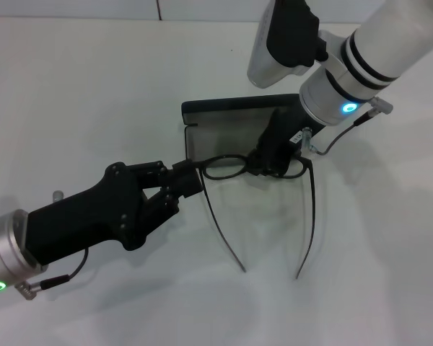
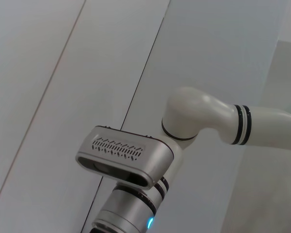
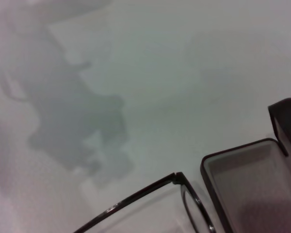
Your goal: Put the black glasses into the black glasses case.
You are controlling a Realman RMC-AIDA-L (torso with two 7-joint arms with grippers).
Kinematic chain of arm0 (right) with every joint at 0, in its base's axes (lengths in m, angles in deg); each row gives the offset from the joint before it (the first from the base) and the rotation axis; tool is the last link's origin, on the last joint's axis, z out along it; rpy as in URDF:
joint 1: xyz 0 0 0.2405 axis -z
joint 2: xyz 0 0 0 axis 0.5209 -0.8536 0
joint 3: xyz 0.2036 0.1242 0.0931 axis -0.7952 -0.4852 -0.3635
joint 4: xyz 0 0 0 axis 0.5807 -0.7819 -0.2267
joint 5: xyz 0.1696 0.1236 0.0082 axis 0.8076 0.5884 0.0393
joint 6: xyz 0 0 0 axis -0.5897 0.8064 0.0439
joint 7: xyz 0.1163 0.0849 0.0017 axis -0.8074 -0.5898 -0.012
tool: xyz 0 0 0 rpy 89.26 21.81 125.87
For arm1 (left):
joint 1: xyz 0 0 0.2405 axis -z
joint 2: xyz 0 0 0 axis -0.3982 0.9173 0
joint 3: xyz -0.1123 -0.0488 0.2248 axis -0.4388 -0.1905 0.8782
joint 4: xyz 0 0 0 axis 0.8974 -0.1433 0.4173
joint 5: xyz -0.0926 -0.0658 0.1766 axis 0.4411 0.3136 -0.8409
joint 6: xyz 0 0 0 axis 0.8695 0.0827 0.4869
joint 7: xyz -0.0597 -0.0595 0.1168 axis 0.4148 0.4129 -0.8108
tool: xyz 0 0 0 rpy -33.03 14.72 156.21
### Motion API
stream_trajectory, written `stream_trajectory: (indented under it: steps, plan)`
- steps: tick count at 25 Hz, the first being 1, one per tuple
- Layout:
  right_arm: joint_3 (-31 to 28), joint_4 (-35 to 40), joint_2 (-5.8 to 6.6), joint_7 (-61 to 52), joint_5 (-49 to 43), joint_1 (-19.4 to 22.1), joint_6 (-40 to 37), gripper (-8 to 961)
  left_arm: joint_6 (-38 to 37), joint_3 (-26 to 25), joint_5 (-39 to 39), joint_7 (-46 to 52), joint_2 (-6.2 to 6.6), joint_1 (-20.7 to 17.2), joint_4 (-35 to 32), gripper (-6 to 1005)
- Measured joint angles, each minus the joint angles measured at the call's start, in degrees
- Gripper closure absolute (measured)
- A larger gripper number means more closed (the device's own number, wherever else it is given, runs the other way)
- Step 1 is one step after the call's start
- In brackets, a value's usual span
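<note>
Glasses (image 1: pixel 256 169): unfolded, held over the near edge of the open case (image 1: pixel 234 122), temples trailing toward the robot. Left gripper (image 1: pixel 195 176): on the frame's left corner. Right gripper (image 1: pixel 274 162): on the bridge between the lenses. Step: grasping. Next: fold temples, lower into case.

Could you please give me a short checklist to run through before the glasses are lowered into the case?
1. Case open, lining exposed: ok.
2. Glasses held at both ends: not ok, left tool at one end of the frame, right tool at the bridge.
3. Glasses over the case opening: not ok, the lenses sit at its near edge.
4. Temple arms folded: not ok, both stretch out towards the robot.
5. Firmness of each grip: cannot tell.
</note>
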Motion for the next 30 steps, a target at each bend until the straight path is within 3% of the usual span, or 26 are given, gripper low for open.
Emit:
stream_trajectory:
  steps: [8,13,23,26,30]
  plan:
    - [0.1,2.58,0.0,0.39,-0.38,2.05,-0.15,835,0.0,0.0,0.0,0.09,-0.07,0.06,0.07,835]
    - [0.89,10.94,0.0,0.48,-0.67,7.49,-3.56,861,-0.53,0.0,0.12,0.31,-0.09,0.1,0.07,836]
    - [-2.14,43.21,0.17,3.86,1.19,29.89,-8.36,871,-5.3,0.09,0.61,-0.26,-0.34,1.18,0.09,836]
    - [-4.19,49.24,0.23,12.85,9.02,37.83,-7.51,878,-6.21,1.31,1.09,-1.47,-0.59,2.12,0.19,836]
    - [-6.53,48.44,0.46,29.17,25.75,44.56,-8.64,887,-6.5,5.59,4.23,-2.07,-0.53,3.3,0.24,837]
